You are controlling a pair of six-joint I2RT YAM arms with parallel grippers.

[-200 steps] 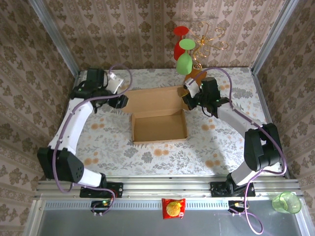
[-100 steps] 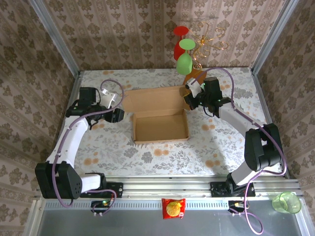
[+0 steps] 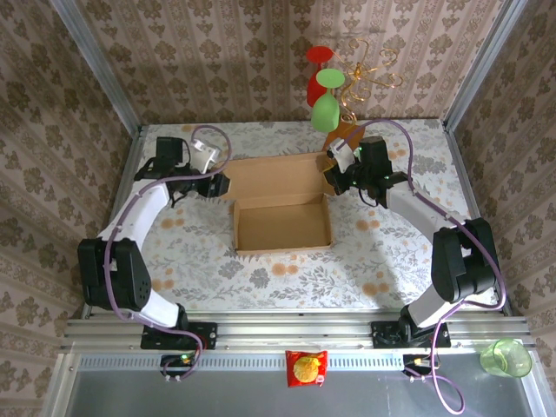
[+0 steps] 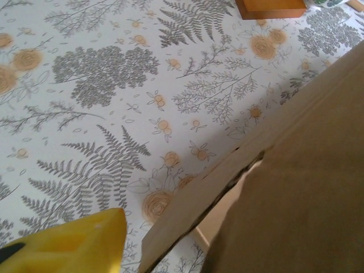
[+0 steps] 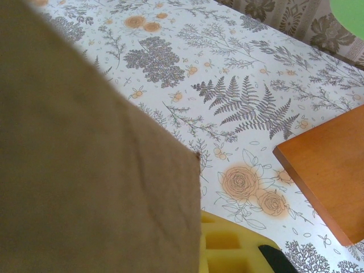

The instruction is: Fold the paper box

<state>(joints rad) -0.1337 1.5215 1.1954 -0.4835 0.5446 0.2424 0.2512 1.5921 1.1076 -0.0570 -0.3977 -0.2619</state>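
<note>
The paper box [image 3: 282, 224] lies mid-table as a shallow open tray, its lid flap [image 3: 274, 176] raised behind it. My left gripper [image 3: 218, 184] is at the flap's left end. In the left wrist view one yellow finger [image 4: 79, 242] stands apart from the raised cardboard edge [image 4: 199, 199], so the jaws are open; the other finger is hidden behind the brown sheet [image 4: 307, 187]. My right gripper [image 3: 334, 179] is shut on the flap's right end. In the right wrist view the cardboard [image 5: 85, 170] lies against a yellow finger [image 5: 239, 250].
A wire glass rack [image 3: 360, 74] with red and green glasses stands at the back, its orange-brown base [image 5: 330, 165] close to my right gripper and also at the top of the left wrist view [image 4: 270, 7]. Patterned walls close three sides. A green cup [image 3: 506, 356] and a snack packet [image 3: 306, 367] lie below the rail.
My left arm came down a little at the lid flap's left end with its jaws closing a little. The right arm and box stayed still.
</note>
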